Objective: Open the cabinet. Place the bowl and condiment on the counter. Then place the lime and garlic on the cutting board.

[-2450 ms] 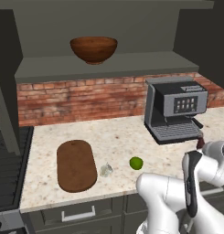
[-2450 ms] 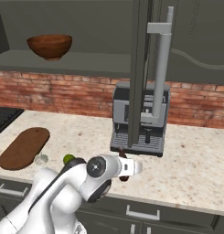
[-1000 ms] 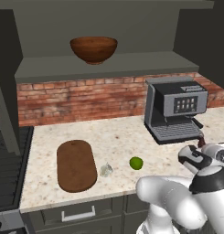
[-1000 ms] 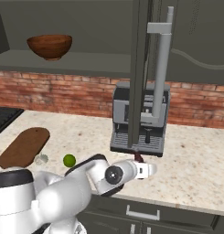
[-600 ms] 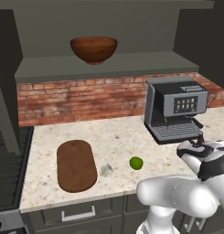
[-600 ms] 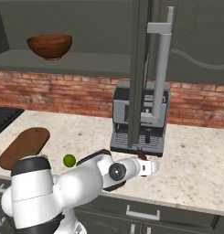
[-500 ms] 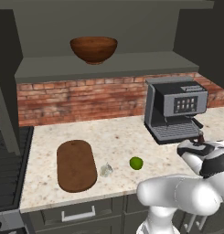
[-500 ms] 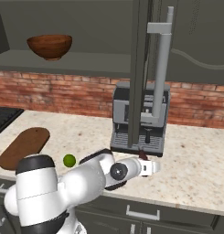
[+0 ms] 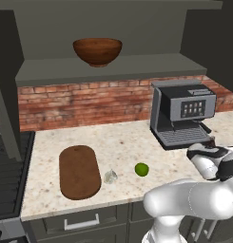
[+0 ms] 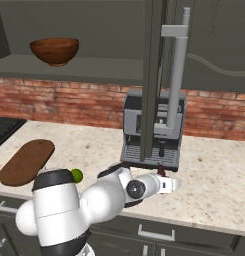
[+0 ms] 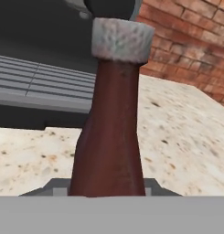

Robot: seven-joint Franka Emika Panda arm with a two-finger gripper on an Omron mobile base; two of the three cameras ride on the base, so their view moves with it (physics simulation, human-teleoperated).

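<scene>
The condiment point(image 11: 109, 137), a dark brown bottle with a pale cap, stands upright close before the hand camera, on the counter point(image 9: 122, 140) by the coffee machine's tray. My gripper point(image 10: 163, 177) sits low around the condiment point(image 10: 161, 171), and its fingertips are hidden, so its grip cannot be judged. The wooden bowl point(image 9: 97, 51) rests on the shelf of the open cabinet point(image 9: 108, 71). The lime point(image 9: 141, 169) and garlic point(image 9: 110, 177) lie on the counter just right of the cutting board point(image 9: 80, 171). From the right base view I see the bowl point(image 10: 54, 51), lime point(image 10: 77, 175) and cutting board point(image 10: 26, 161).
A coffee machine point(image 9: 182, 114) stands at the back right, right behind my hand. An open cabinet door with a long silver handle point(image 10: 175, 80) hangs in front of it. The black stove point(image 9: 8, 180) borders the counter on the left. A brick wall runs along the back.
My arm has reached forward and to the right, bringing the bottle down to the counter in front of the coffee machine. Over the last half second the hand has barely moved.
</scene>
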